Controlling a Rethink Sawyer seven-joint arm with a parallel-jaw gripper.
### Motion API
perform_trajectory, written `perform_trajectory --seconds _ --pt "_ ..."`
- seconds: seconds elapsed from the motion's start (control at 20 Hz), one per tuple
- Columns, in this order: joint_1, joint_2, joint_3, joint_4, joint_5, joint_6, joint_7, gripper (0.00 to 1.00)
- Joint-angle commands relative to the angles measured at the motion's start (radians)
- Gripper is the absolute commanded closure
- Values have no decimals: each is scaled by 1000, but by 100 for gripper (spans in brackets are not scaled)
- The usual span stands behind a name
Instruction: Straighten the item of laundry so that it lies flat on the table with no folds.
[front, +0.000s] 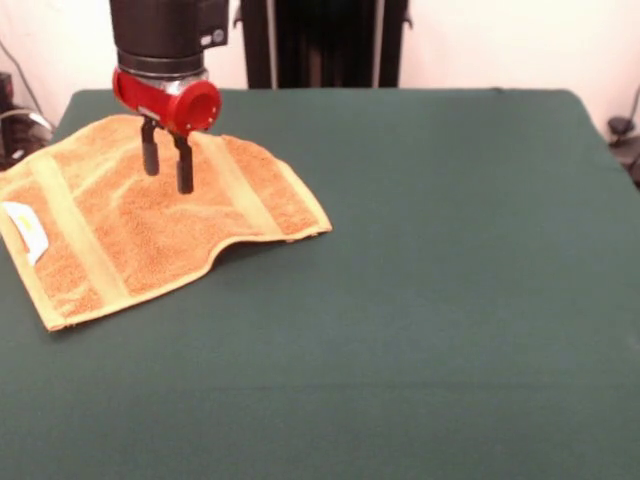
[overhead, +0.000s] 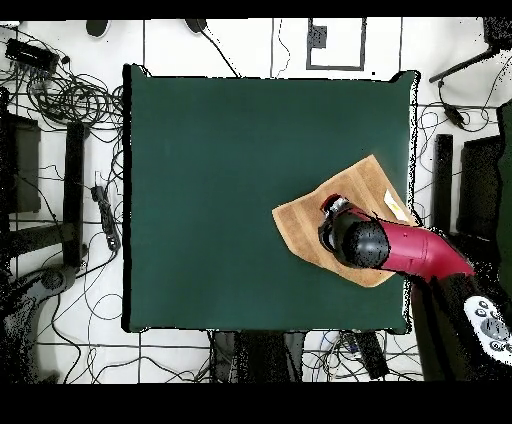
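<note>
The orange-tan towel (front: 110, 230) lies spread at the left of the green table (front: 420, 300) in the front view, with paler bands and a white label (front: 25, 230) at its left edge. Its near edge is lifted in a small wave around the right band. My gripper (front: 167, 172) hangs just above the towel's far middle, open and empty, fingers (front: 185, 170) pointing down. In the overhead view the towel (overhead: 345, 195) lies at the table's (overhead: 220, 180) right side, and my red arm (overhead: 400, 248) covers part of it and hides the gripper.
The towel's label side reaches the table's edge. The robot's black pedestal (front: 320, 40) stands behind the far edge. Cables (overhead: 70, 100) and equipment lie on the floor around the table.
</note>
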Motion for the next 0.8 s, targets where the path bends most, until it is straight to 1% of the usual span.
perform_trajectory --seconds 0.05,0.3,0.4,0.5,0.6,0.75,0.8 --pt "-147 0 249 -3 -134 309 -618 0" --pt "-160 26 286 -50 -170 338 -611 0" --pt "-162 42 307 -84 -172 355 -607 0" --pt "-151 55 326 -147 -170 390 -628 0" --pt "-142 76 343 -206 -150 450 -654 0" --pt "-136 111 351 -234 -132 435 -626 0" --pt "-130 124 342 -226 -127 419 -595 0"
